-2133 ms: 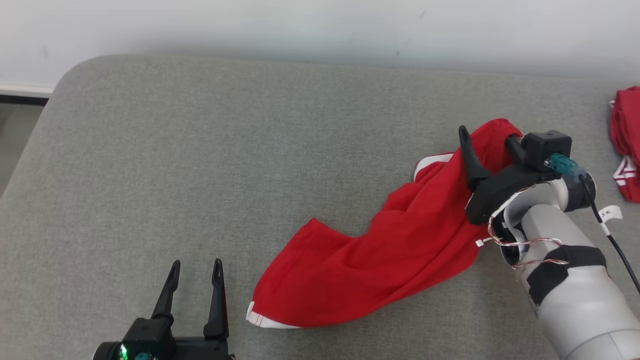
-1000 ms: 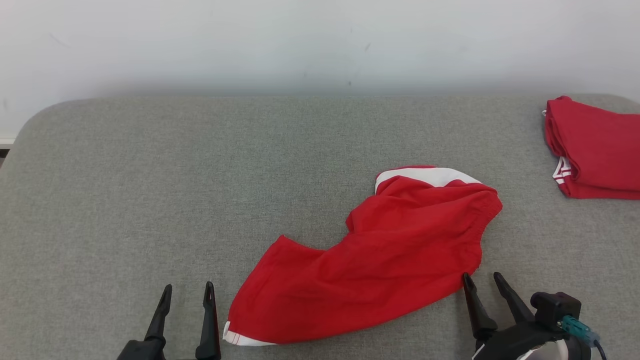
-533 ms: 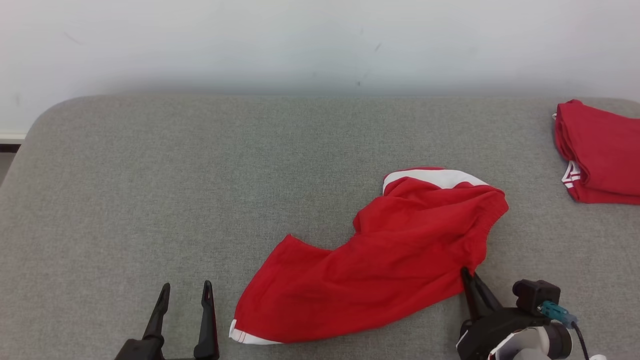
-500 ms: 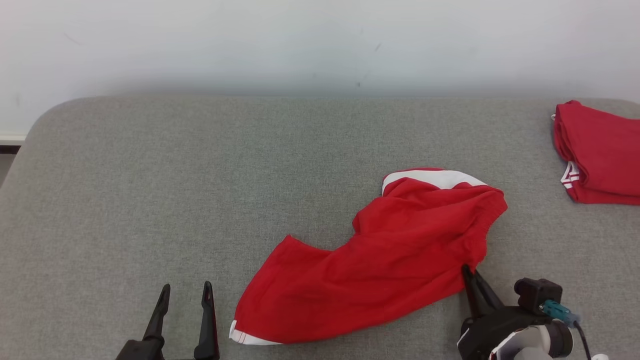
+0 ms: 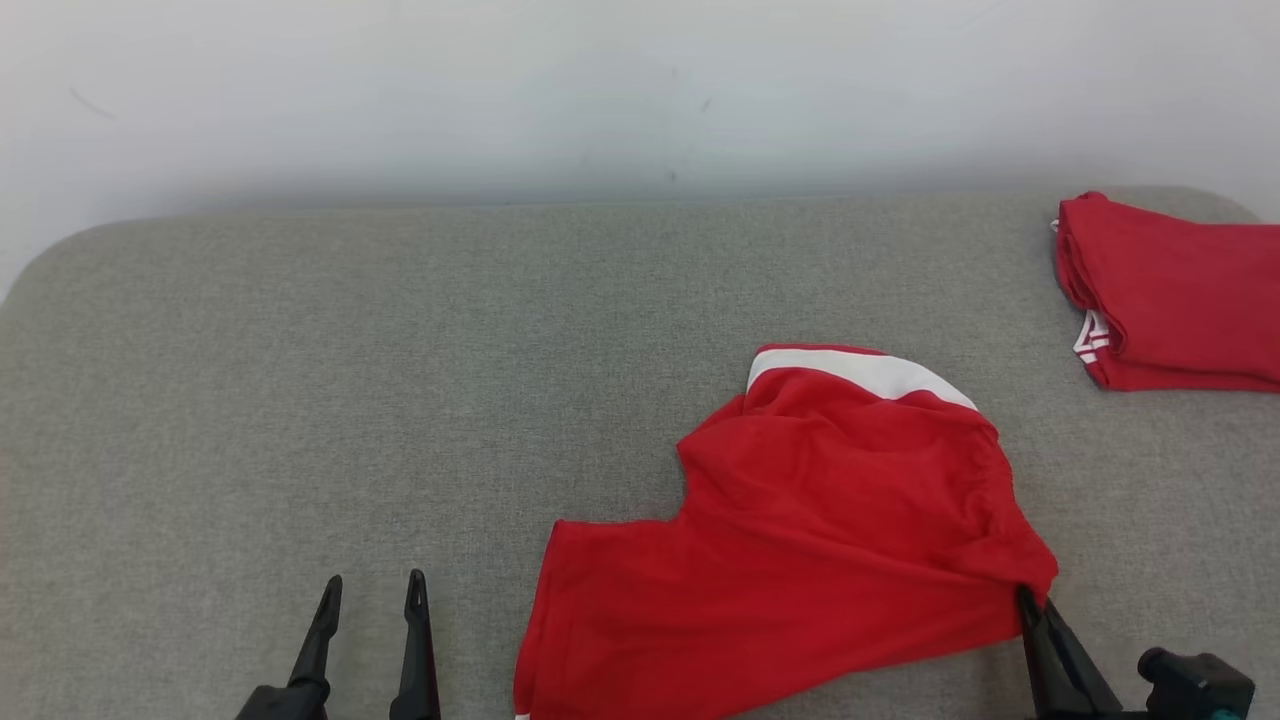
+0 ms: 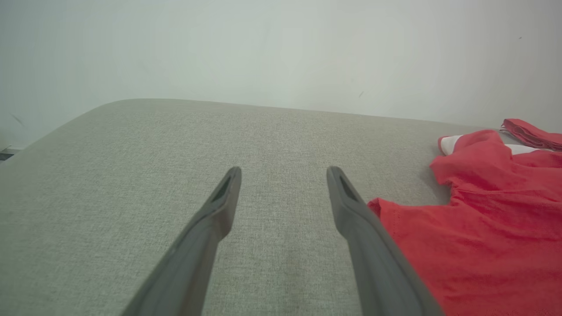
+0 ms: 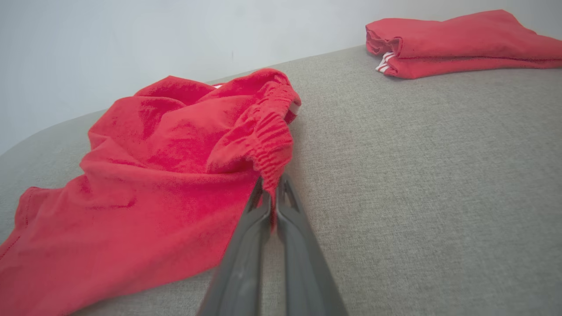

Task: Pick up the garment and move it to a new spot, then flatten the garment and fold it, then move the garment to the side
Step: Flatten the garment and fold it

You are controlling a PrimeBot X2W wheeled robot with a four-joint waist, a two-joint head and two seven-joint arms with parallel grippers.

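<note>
A: Start on the left?
B: The left hand [image 5: 374,582] has its fingers spread wide and holds nothing. It sits low over the grey padded surface [image 5: 300,380], just beside the leg hem [image 6: 384,210].
A: And the garment?
B: It's a pair of red shorts [image 5: 800,540], lying rumpled right of centre, toward the near edge. There's a white band [image 5: 860,368] at the far end and a gathered elastic waistband [image 7: 268,140] on the right side. The near leg lies fairly flat; the rest is humped.
A: How will it handle?
B: It looks thin, soft and light, with no stiffness, so it should drape and bunch. The surface looks grippy, so dragging would probably wrinkle it. I'd take the waistband corners or hem corners, one per hand, to spread it.
A: The right hand?
B: The right hand [image 5: 1027,600] is pinched tight on the waistband's near corner, and the cloth pulls taut toward it.
A: Anything on the far right?
B: A folded red pile [image 5: 1170,300], well apart from the shorts.
</note>
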